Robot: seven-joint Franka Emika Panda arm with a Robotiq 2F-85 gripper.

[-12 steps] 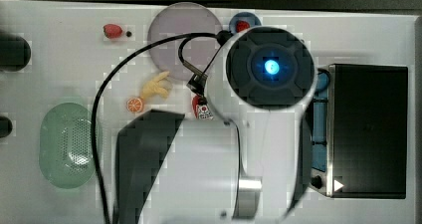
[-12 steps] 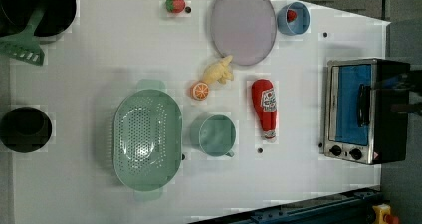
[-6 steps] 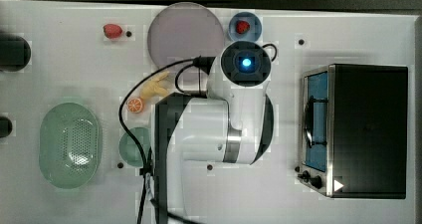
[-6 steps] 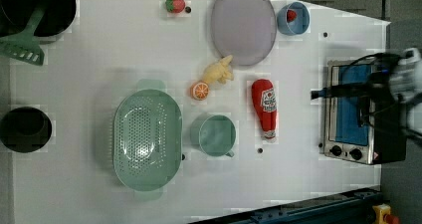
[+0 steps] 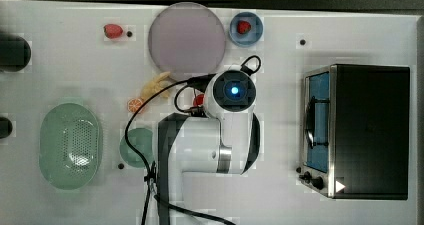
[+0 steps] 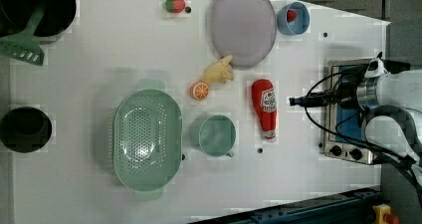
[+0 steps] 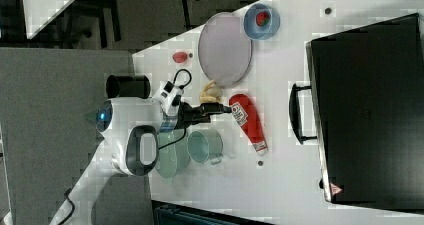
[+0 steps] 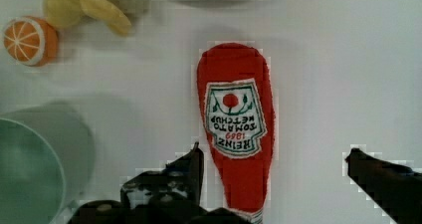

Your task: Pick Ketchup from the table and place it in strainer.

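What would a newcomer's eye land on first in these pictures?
Probably the red ketchup bottle lying flat mid-table, with the open gripper poised over it. Next, the pale green strainer, empty at the left view's left, and the black toaster oven at the top view's right.

We see a big white robot arm (image 5: 220,145) with dark grey bands. A round blue light (image 5: 233,90) glows on it. A black cable (image 5: 137,150) hangs along it.
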